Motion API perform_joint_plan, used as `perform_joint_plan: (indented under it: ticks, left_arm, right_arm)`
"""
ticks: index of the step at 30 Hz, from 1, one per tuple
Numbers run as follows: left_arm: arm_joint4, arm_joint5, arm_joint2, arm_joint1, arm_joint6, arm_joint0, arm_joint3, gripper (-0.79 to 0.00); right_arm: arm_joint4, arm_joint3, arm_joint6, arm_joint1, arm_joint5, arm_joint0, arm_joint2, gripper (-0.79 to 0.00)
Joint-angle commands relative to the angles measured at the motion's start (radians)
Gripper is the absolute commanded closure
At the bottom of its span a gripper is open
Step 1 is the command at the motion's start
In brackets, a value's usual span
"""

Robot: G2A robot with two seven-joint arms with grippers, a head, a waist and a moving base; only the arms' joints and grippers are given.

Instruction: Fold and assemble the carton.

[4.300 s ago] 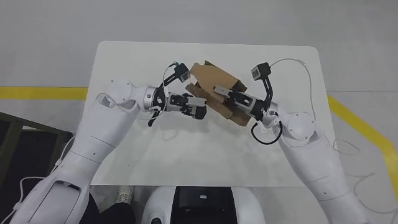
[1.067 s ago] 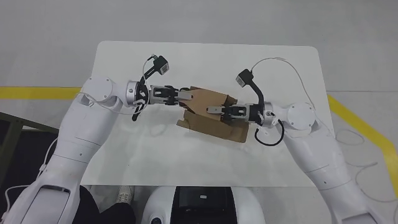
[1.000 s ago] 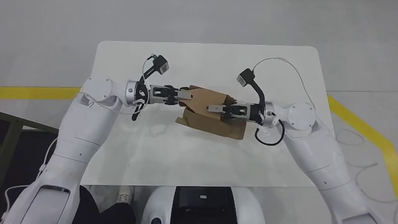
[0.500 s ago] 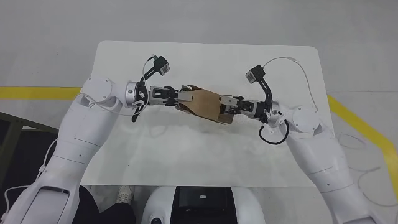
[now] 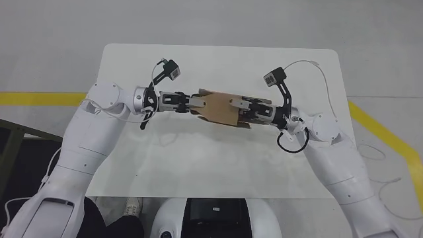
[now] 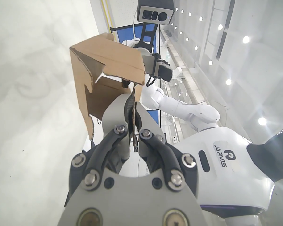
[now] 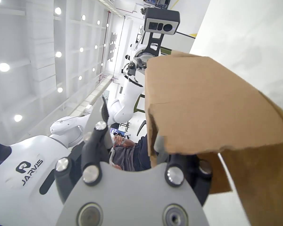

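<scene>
"Two pincers are at the brown carton (image 5: pixel 221 106). Where is it?"

"It sits over the middle of the white worktop (image 5: pixel 218 165), right between the two arms."

"What does the left pincer (image 5: pixel 193 102) do?"

"It is pinched tight on a thin flap at one end of the carton."

"And the right pincer (image 5: pixel 246 108)?"

"Its fingers (image 7: pixel 101 111) are spread wide at the other end. One finger is out in the air. The other one is hidden behind the carton wall."
</scene>
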Motion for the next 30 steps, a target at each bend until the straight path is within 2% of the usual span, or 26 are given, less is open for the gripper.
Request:
perform_joint_plan:
  ticks: [1, 9, 13, 19, 21, 23, 26, 27, 28, 29, 30]
  left_arm:
    - [0.0, -0.001, 0.0, 0.0, 0.002, -0.001, 0.001, 0.0]
    - [-0.001, 0.001, 0.002, 0.0, 0.003, -0.006, 0.004, 0.0]
    - [-0.005, 0.003, 0.002, 0.0, 0.005, -0.009, 0.009, 0.0]
    - [-0.007, 0.004, 0.001, 0.001, 0.006, -0.011, 0.012, 0.0]
    - [-0.006, 0.004, 0.0, 0.001, 0.008, -0.01, 0.013, 0.0]
    - [-0.005, 0.004, -0.001, 0.002, 0.007, -0.009, 0.012, 0.0]
    - [-0.007, 0.004, -0.004, 0.003, 0.005, -0.006, 0.009, -0.022]
    - [-0.008, 0.002, -0.005, 0.004, 0.002, -0.006, 0.005, -0.135]
    - [-0.011, 0.0, -0.006, 0.004, -0.001, -0.004, 0.001, -0.296]
    - [-0.015, -0.001, -0.008, 0.005, -0.003, -0.003, -0.004, -0.61]
    - [-0.017, -0.001, -0.01, 0.005, -0.004, -0.001, -0.007, -0.785]
  right_arm:
    - [0.002, 0.001, 0.004, -0.001, 0.001, 0.001, -0.002, -0.268]
    - [-0.036, 0.007, 0.027, -0.003, 0.015, 0.024, -0.021, -0.268]
    - [-0.054, 0.002, 0.033, -0.003, 0.023, 0.028, -0.028, -0.243]
    - [-0.059, -0.003, 0.027, -0.002, 0.024, 0.023, -0.024, -0.105]
    - [-0.06, -0.005, 0.024, -0.002, 0.025, 0.021, -0.023, -0.031]
    - [-0.062, -0.006, 0.024, -0.002, 0.026, 0.018, -0.023, 0.0]
    - [-0.065, -0.006, 0.02, -0.002, 0.028, 0.016, -0.024, 0.0]
    - [-0.066, -0.005, 0.019, -0.002, 0.029, 0.016, -0.025, 0.0]
    - [-0.066, -0.004, 0.017, -0.002, 0.03, 0.016, -0.025, 0.0]
    - [-0.066, -0.002, 0.015, -0.003, 0.031, 0.016, -0.026, 0.0]
    - [-0.068, 0.001, 0.012, -0.003, 0.033, 0.016, -0.027, 0.0]
